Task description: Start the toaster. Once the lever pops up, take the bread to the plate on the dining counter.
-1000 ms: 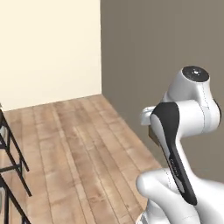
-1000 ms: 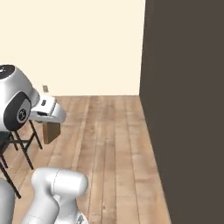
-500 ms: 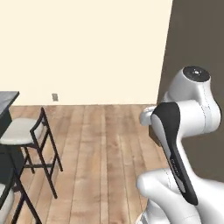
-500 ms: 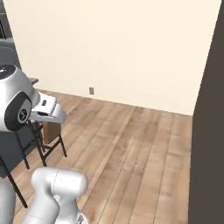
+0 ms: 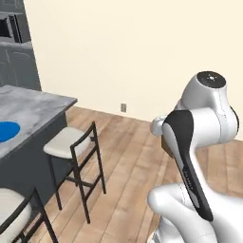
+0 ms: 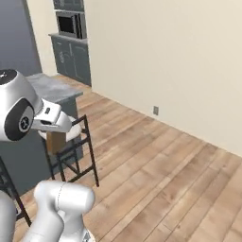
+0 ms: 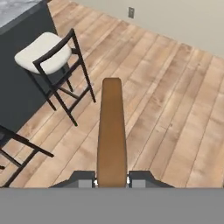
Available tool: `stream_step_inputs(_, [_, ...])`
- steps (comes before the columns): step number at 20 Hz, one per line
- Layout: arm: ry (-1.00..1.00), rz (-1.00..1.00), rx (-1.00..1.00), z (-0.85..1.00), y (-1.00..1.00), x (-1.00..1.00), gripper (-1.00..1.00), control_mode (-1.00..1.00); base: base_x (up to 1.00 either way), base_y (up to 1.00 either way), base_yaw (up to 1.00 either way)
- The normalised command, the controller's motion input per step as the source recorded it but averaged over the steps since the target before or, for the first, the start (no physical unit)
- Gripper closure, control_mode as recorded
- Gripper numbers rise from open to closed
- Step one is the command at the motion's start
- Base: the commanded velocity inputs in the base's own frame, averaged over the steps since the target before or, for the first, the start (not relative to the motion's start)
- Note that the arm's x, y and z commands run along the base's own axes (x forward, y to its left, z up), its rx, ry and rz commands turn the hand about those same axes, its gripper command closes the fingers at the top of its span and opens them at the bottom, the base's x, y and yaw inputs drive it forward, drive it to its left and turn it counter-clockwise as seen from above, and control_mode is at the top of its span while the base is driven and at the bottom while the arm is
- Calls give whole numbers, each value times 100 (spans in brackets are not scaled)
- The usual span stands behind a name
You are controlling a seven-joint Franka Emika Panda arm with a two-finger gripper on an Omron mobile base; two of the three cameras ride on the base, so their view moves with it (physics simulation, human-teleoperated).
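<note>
Now, gripper: clamped on the bread, edge-on between the fingertips, above the wooden floor.
Plate: blue, on the dining counter, well apart from the bread.
Stool: cream seat, beside the counter's dark base.

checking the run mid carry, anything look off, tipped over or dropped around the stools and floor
Nothing stands out. The bread sits straight, clamped edge-on in the shut gripper. The stool by the dining counter stands upright, the wooden floor shows no crumbs or spills, and the plate lies flat on the counter top.
</note>
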Motion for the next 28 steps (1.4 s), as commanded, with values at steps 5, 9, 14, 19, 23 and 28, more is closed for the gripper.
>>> stream_step_inputs(5, [0, 0, 0, 0, 0, 0, 100, 100, 54, -17, 70])
stream_step_inputs(9, [0, 0, 0, 0, 0, 0, 100, 100, 37, -4, 73])
stream_step_inputs(14, [0, 0, 0, 0, 0, 0, 100, 100, 46, 0, 69])
stream_step_inputs(19, [0, 0, 0, 0, 0, 0, 100, 100, 65, -9, 57])
stream_step_inputs(23, [0, 0, 0, 0, 0, 0, 100, 100, 50, -40, 42])
stream_step_inputs(28, [0, 0, 0, 0, 0, 0, 100, 100, 38, -51, 22])
